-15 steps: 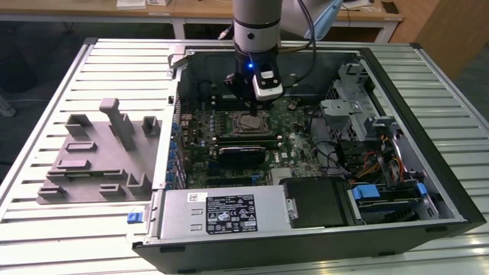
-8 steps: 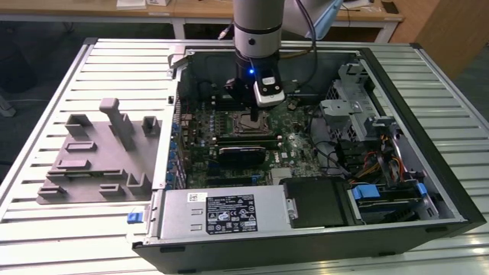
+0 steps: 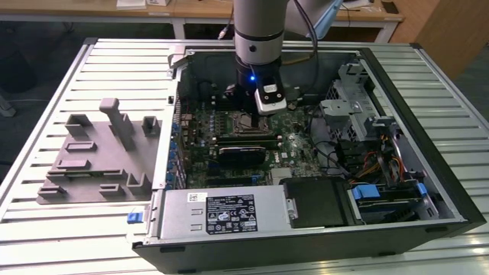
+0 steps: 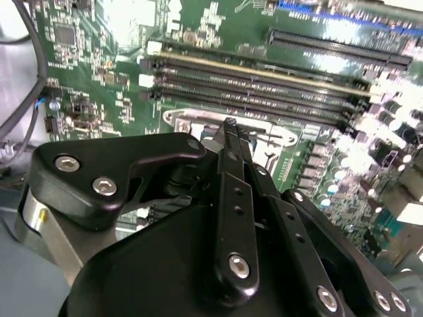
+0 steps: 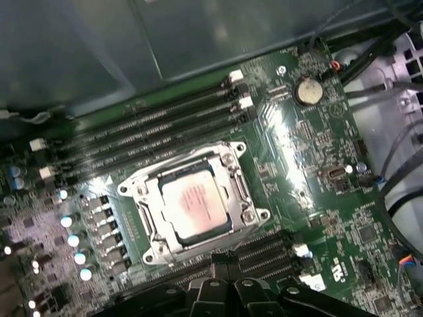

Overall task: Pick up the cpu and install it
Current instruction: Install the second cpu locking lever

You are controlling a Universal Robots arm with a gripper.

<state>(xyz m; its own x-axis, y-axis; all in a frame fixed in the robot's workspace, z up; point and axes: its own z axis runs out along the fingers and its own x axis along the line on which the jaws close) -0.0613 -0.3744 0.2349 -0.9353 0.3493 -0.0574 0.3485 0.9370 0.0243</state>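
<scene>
Silver-grey square cpu (image 5: 195, 201), flat, seated inside the metal-framed socket (image 5: 248, 211)

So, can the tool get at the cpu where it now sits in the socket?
Probably yes. In the first wrist view the cpu lies uncovered inside the socket frame, with the tool just beside it and nothing between them. Only the metal frame around it might hinder an edge grip.

Setting: lab/workshop | slatted metal workbench (image 3: 46, 240) | opened computer case (image 3: 306, 143) | wooden desks (image 3: 198, 11) behind
</scene>
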